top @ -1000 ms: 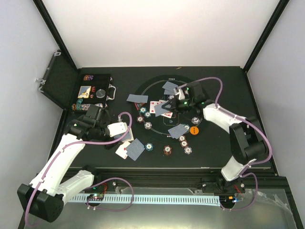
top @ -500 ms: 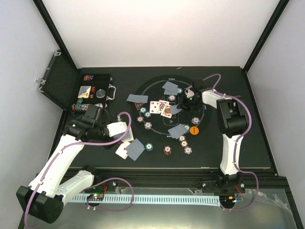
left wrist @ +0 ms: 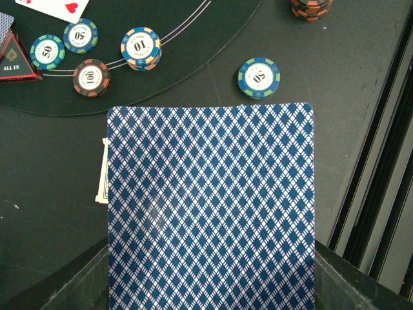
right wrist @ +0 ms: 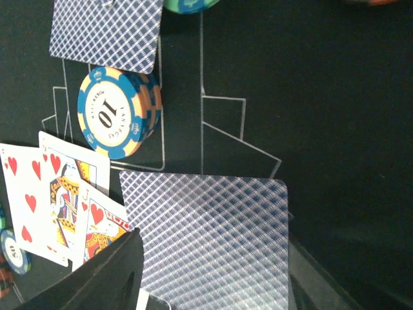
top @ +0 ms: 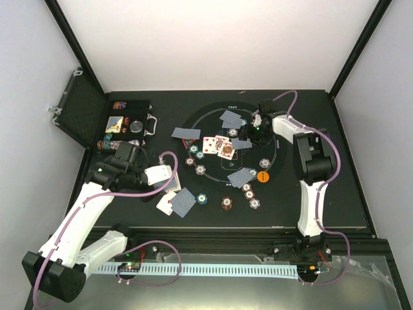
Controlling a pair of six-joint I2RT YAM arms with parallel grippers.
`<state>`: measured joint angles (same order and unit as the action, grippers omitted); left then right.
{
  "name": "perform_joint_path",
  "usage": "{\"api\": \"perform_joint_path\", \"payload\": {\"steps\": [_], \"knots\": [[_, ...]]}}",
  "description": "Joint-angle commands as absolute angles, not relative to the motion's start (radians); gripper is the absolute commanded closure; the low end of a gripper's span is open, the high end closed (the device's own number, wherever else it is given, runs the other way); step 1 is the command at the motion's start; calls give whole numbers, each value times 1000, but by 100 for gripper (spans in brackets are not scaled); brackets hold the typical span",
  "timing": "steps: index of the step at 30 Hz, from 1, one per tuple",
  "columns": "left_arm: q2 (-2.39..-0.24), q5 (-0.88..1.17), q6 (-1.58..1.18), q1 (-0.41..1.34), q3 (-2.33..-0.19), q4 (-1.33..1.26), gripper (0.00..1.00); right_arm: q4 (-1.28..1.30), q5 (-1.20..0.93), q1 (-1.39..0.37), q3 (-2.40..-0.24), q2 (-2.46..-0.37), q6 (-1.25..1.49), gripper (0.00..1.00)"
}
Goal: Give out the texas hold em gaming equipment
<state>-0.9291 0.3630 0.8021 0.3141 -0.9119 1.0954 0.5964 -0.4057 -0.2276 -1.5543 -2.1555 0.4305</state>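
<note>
Two arms are working over a black tabletop (top: 348, 194) that is sitting inside white walls (top: 213, 39) and a black frame (top: 361, 45). We are taking the round mat (top: 213, 187) as our landmark. Chips (top: 227, 203), face-down cards (top: 227, 117) and a row of face-up cards (top: 216, 146) are lying on the mat, and an orange button (top: 263, 175) is resting in its right part. Left of the mat, the open case (top: 84, 116) is standing against the wall.

The left gripper (top: 159, 174) is hovering just off the mat's left rim, pinching the first card (left wrist: 210, 206) back-up near a teal chip (left wrist: 259, 77) that is lying just off the mat. The right gripper (top: 247, 137) is reaching over the mat's far half, clamping the second card (right wrist: 206, 239) beside a stack of chips marked 10 (right wrist: 116, 113).

Right of the mat, a broad strip of tabletop is running to the table's edge. On the near side of the mat, a narrower strip is ending at the front rail (top: 213, 268) by the arm bases.
</note>
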Motion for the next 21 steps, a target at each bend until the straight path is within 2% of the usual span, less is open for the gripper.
{"api": "perform_joint_path", "payload": {"steps": [1, 7, 10, 14, 21], "knots": [[-922, 376, 795, 311, -948, 1108, 98, 648, -271, -234, -1527, -2075, 408, 36], [-926, 381, 793, 311, -948, 1101, 98, 643, -209, -322, -1461, -1913, 434, 26], [-927, 383, 792, 311, -947, 1098, 98, 554, -309, -401, -1367, -1798, 488, 15], [-926, 385, 793, 311, -938, 1091, 98, 305, -524, -542, -1193, -1637, 679, 0], [-936, 393, 789, 311, -946, 1086, 98, -79, -692, -763, -1028, -1581, 945, 0]]}}
